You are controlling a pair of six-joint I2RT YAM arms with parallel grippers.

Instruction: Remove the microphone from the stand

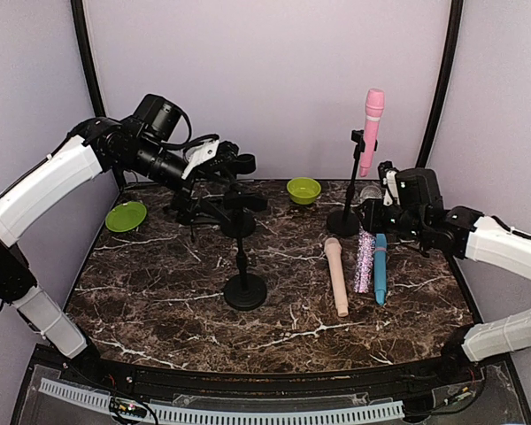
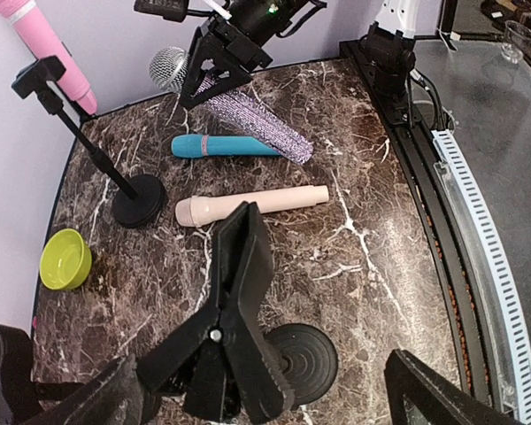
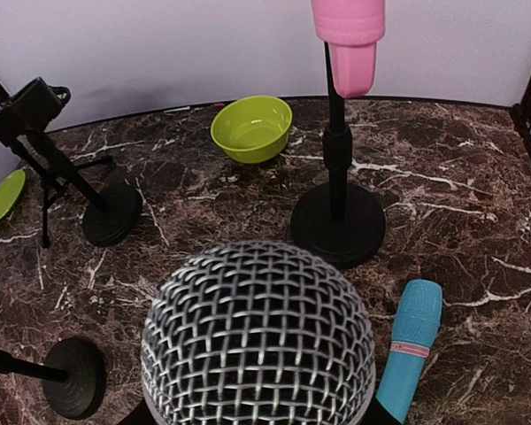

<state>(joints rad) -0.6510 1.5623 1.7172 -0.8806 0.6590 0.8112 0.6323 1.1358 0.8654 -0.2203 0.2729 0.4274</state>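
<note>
Wide-open left claw [image 2: 261, 381], fingers [image 2: 88, 398] spread to either side of the spring clip [image 2: 234, 292] without touching it; clip empty, atop the centre stand [image 1: 244, 266]. Right claw [image 2: 214, 75] clamped on the glitter microphone [image 2: 257, 119] just behind its mesh head [image 3: 257, 336]; head raised, tail sloping down toward the marble table [image 1: 159, 292], contact there not discernible. Just beside that tail, the teal microphone [image 1: 380, 266]; next over, the beige microphone [image 1: 337, 274], both flat on the marble. Behind the right claw and near it, the rear stand [image 1: 347, 212], with the pink microphone [image 1: 373, 115] still clipped upright at its top: the one microphone left on a stand. Farther out, a green bowl [image 1: 303, 189] and a green plate [image 1: 126, 216].

Likely hazards:
- On release, a roll of the round glitter body into the teal one.
- On withdrawal of the left claw, a snag on the clip and a toppled centre stand, given the narrow base.
- On any reach for the pink microphone, a sideways pull against a shut clip, tipping the tall rear stand.
- Also on that reach, a brush of the right arm against that stand's pole, so near at hand.
</note>
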